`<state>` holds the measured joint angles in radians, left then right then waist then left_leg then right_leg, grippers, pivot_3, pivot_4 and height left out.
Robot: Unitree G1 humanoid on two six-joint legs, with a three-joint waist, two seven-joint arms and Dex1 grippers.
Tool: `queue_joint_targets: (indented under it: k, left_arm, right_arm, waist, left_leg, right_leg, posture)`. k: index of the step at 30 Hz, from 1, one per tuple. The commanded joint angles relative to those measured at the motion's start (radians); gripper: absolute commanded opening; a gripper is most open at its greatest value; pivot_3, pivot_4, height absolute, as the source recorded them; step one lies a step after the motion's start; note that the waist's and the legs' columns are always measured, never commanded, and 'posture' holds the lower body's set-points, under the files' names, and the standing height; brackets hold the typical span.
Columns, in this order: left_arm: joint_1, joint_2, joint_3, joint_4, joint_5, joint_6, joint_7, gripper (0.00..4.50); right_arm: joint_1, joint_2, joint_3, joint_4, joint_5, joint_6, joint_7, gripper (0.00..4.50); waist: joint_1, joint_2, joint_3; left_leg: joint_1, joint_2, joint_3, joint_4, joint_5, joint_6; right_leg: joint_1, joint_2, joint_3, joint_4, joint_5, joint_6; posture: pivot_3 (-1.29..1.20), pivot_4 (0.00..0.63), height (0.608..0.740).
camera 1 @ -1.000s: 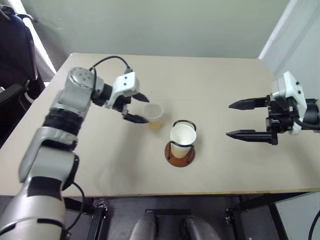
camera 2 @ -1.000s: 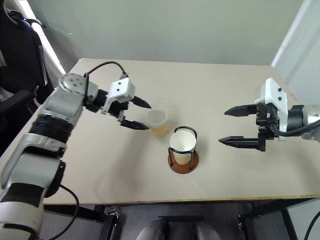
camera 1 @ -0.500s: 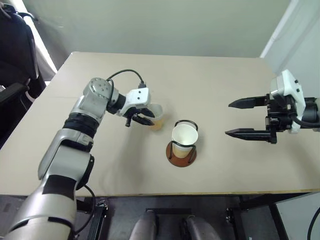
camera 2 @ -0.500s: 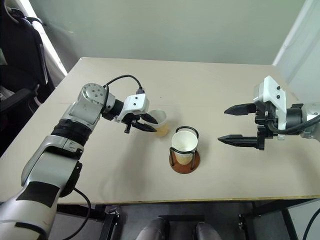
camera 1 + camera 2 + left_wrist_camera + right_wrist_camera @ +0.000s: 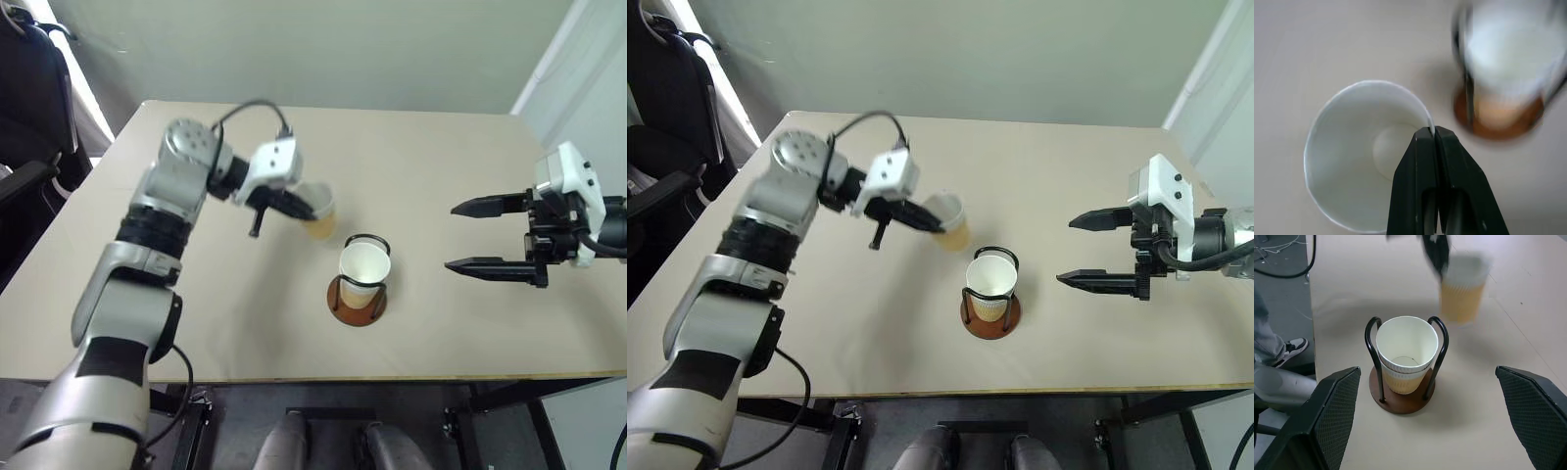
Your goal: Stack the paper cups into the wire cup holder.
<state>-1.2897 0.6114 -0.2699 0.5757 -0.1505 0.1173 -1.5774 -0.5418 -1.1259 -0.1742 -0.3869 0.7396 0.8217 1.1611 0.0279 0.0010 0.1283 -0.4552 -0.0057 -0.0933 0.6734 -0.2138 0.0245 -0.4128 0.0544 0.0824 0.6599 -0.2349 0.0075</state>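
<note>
- Beige table (image 5: 460, 176) carries the wire cup holder (image 5: 357, 294), with stacked cups already in it
- left gripper (image 5: 299, 208) is pinched shut on a paper cup (image 5: 320, 212) rim, lifted beside the holder
- right gripper (image 5: 477, 236) gapes wide, empty
- Centre cup over arches, lower straight

Beige table (image 5: 451, 166), plain top, fills most of the head view; faint seam line runs across it. Black chair (image 5: 29, 98) off the table's 10 o'clock corner, by bright window strip. Grey-green wall (image 5: 313, 49) at 12. Pale panel/door edge (image 5: 578, 69) at 2 o'clock. In right wrist view: black cable (image 5: 1288, 271) on grey floor, plus a person's shoe (image 5: 1288, 348) beside table edge.
</note>
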Motion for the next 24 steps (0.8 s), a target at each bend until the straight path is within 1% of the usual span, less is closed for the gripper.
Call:
queue_joint_targets:
  k: [1,3,6,9,13,16,21,24]
  left_arm:
    - [-0.097,0.005,0.053,-0.117,-0.131,0.07,-0.037,0.02]
    - [-0.114,0.008,0.038,-0.156,-0.172,0.071,-0.037,0.02]
    - [-0.093,0.034,-0.025,-0.296,-0.32,0.136,-0.037,0.02]
    - [-0.051,0.135,-0.14,-0.406,-0.421,0.14,-0.037,0.02]
    - [-0.044,0.178,-0.216,-0.416,-0.436,0.101,-0.037,0.02]
    - [-0.032,0.185,-0.256,-0.406,-0.412,0.065,-0.037,0.02]
    - [-0.013,0.188,-0.283,-0.429,-0.425,0.061,-0.037,0.02]
    - [-0.005,0.188,-0.299,-0.423,-0.387,0.032,-0.037,0.02]
  right_arm:
    - [-0.011,-0.022,-0.033,0.003,-0.008,-0.022,0.001,4.5]
    - [-0.012,-0.021,-0.029,0.007,-0.013,-0.028,-0.001,4.5]
    - [-0.012,-0.021,-0.028,0.006,-0.016,-0.03,-0.007,4.5]
    - [-0.002,-0.027,-0.042,-0.005,-0.011,-0.026,-0.009,4.5]
    - [0.021,-0.034,-0.057,-0.018,-0.006,-0.022,-0.013,4.5]
    - [0.03,-0.035,-0.063,-0.027,-0.002,-0.019,-0.018,4.5]
    - [0.041,-0.04,-0.074,-0.035,0.002,-0.016,-0.022,4.5]
    - [0.043,-0.045,-0.079,-0.037,0.005,-0.013,-0.022,4.5]
  waist:
    - [-0.001,0.0,0.0]
    - [-0.002,0.001,-0.001]
    - [-0.002,0.002,-0.001]
    - [-0.005,0.002,-0.001]
    - [-0.003,0.002,-0.001]
    - [-0.003,0.002,-0.001]
    - [-0.003,0.002,-0.001]
    - [-0.003,0.002,-0.001]
  left_leg:
    - [0.0,0.0,0.001,0.0,0.0,0.001]
    - [0.002,0.0,0.002,0.0,-0.001,0.002]
    - [0.003,0.0,0.002,0.0,-0.001,0.002]
    - [0.004,0.0,0.002,0.001,-0.001,0.002]
    - [0.004,0.0,0.002,0.001,-0.001,0.002]
    - [0.003,0.0,0.002,0.003,-0.001,0.002]
    - [0.003,0.0,0.002,0.003,-0.001,0.003]
    - [0.003,0.0,0.002,0.002,-0.001,0.003]
  right_leg:
    - [0.0,0.0,0.0,0.0,0.0,0.0]
    - [0.002,-0.001,0.001,0.0,0.0,0.001]
    - [0.002,-0.001,0.001,0.0,0.0,0.001]
    - [0.002,-0.001,0.001,0.001,0.0,0.001]
    - [0.003,-0.001,0.0,0.002,0.0,0.001]
    - [0.003,-0.002,0.0,0.001,0.0,0.001]
    - [0.003,-0.002,0.0,0.001,0.0,0.001]
    - [0.003,-0.002,0.0,0.001,0.0,0.001]
  posture:
    - [0.0,0.15,0.74]
    - [0.0,0.15,0.74]
    - [0.0,0.15,0.74]
    - [0.0,0.15,0.74]
    - [0.0,0.15,0.74]
    - [0.0,0.15,0.74]
    - [0.0,0.15,0.74]
    - [0.0,0.15,0.74]
